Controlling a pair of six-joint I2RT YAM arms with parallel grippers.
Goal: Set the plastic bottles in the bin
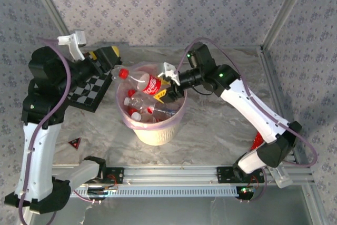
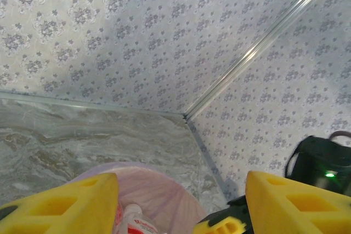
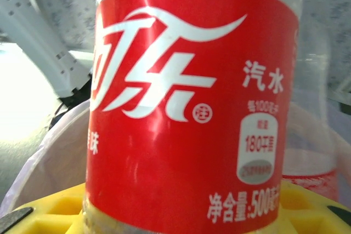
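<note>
The bin (image 1: 155, 130), a cream bucket with a pink liner, stands mid-table and holds several clear bottles (image 1: 142, 104). Over its rim my right gripper (image 1: 166, 91) is shut on a red-labelled bottle (image 1: 149, 84) that lies tilted, its red cap (image 1: 123, 74) pointing left. In the right wrist view that bottle's label (image 3: 192, 108) is close up, with yellow fingers (image 3: 49, 212) below it. My left gripper (image 1: 107, 56) hovers at the bin's far left, open. In its wrist view the yellow fingers (image 2: 60, 206) stand wide apart around nothing, above the liner (image 2: 164, 195) and a white-capped bottle (image 2: 134, 217).
A black-and-white chequered board (image 1: 89, 90) lies left of the bin under the left arm. A small red triangle (image 1: 75, 142) sits near the front left, and a red object (image 1: 257, 140) by the right arm's base. Patterned walls and metal posts (image 1: 281, 9) enclose the table.
</note>
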